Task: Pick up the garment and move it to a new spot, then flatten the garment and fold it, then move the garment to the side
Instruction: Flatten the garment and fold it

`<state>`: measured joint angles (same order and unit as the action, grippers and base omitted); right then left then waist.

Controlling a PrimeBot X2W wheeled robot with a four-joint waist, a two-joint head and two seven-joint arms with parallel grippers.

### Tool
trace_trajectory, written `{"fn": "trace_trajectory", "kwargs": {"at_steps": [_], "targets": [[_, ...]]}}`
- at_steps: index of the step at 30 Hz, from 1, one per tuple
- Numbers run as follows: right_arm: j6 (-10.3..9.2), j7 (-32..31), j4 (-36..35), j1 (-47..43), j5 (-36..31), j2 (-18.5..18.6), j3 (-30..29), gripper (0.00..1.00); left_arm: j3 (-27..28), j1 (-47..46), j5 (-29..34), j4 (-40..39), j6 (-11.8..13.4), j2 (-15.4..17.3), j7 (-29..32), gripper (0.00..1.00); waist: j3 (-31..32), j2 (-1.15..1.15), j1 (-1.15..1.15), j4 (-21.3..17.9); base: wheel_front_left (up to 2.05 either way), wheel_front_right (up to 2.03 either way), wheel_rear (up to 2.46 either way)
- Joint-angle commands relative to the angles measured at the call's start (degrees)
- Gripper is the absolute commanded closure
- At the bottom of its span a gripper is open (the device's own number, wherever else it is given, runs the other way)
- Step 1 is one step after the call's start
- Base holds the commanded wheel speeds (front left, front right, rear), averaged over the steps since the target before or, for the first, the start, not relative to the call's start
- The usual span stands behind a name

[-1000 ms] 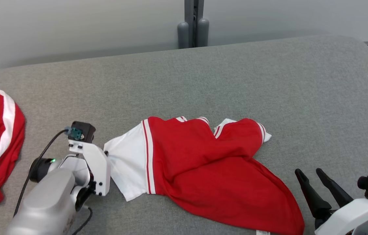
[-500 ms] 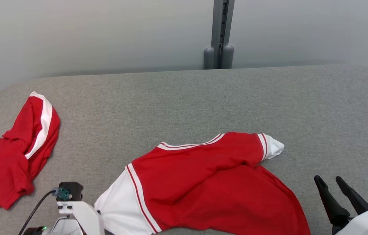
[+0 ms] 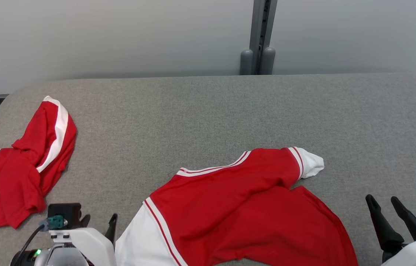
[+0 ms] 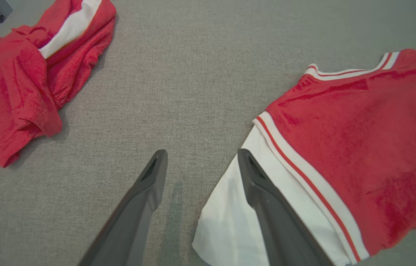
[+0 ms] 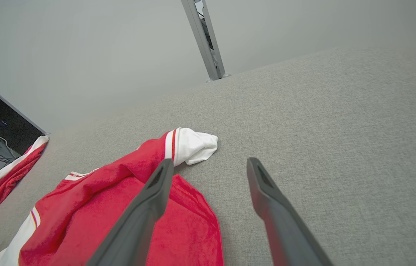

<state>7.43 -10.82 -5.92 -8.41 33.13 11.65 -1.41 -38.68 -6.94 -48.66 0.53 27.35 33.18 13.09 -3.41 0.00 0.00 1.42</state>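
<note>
Red/wht garment on gry tabletop

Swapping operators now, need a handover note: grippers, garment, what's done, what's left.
Left gripper: open, empty, by the white sleeve of the red knit shirt with white striped-trim sleeves.
Right gripper: open, empty, hovering off the shirt's right edge.
Shirt: rumpled, at the near middle of the grey fabric-covered table. A second crumpled red-and-white garment lies at the table's left.
Done: shirt down on the table, no grip on it.
Left: flatten, fold, move aside.
</note>
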Motion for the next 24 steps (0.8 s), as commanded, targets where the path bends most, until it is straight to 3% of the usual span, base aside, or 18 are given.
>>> {"fn": "trace_trajectory", "kwargs": {"at_steps": [1,6,15,24], "targets": [[0.12,0.36,0.43,0.9,-0.76,-0.42,-0.64,0.0,0.81,-1.1,1.04,-1.04,0.5,-0.27,-1.98,0.0,0.01,0.0,0.0,0.45,0.0,0.0,0.0],[0.12,-1.26,3.08,4.12,-1.88,-0.92,0.41,0.0,1.22,-2.12,2.32,-2.37,-0.55,-1.52,-6.1,0.0,-0.61,0.0,0.0,1.31,0.0,0.0,0.0],[0.12,-8.66,17.82,15.72,1.5,2.97,8.93,0.0,-0.36,-4.15,3.46,-1.14,-3.14,-4.53,-9.57,0.0,-1.48,0.0,0.0,5.56,0.0,0.0,0.0],[0.12,-17.54,28.92,21.66,4.49,4.78,13.33,0.0,-0.65,-4.11,2.92,0.32,-4.76,-6.55,-12.12,0.0,-1.5,0.0,0.0,10.42,0.0,0.0,0.0]]}}
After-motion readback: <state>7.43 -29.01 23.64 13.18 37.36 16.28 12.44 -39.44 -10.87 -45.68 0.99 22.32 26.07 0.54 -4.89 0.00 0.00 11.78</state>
